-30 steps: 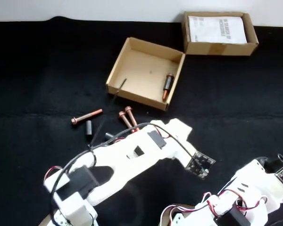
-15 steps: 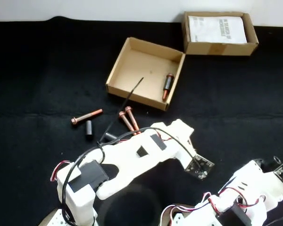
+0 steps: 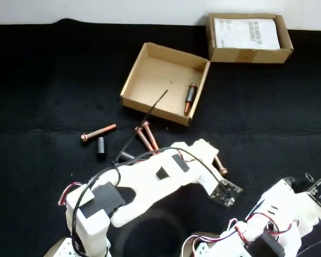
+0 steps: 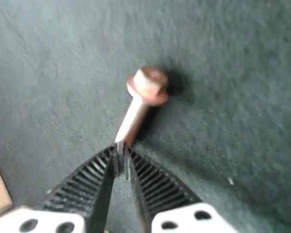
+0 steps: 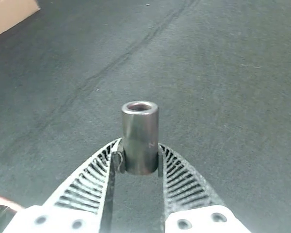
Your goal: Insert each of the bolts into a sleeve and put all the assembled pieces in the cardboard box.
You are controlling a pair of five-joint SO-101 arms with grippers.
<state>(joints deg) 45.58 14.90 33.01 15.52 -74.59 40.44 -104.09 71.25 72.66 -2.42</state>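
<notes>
Clenched: left end effector [image 4: 121, 150], ribbed fingers pinched together with nothing between them, over the middle of the shank of a copper-coloured metal bolt [image 4: 144, 94], flanged hex head pointing away, black cloth beneath. From above, same bolt just beside the white left arm [image 3: 150, 182], right of centre, towards the near edge of the black cloth-covered worktop [image 3: 43, 80].

Grasping: right end effector [image 5: 138, 146], fingers pressed on either side of a short dark grey metal sleeve [image 5: 140, 133], held upright with its open bore on top. White right arm [image 3: 281, 214] at the near right corner.

Mid-worktop, lying loose: two more copper bolts [image 3: 145, 136] touching side by side, a single copper bolt [image 3: 98, 132] to their left, a small grey sleeve [image 3: 101, 144] just beside that one, another grey sleeve [image 3: 125, 156] near the left arm.

Towards the far edge, centre: open brown cardboard box [image 3: 155, 75], one assembled bolt-in-sleeve piece [image 3: 191, 96] inside along its right wall.

Towards the far right corner: second cardboard box [image 3: 246, 55] with a white printed sheet [image 3: 246, 32] inside.
</notes>
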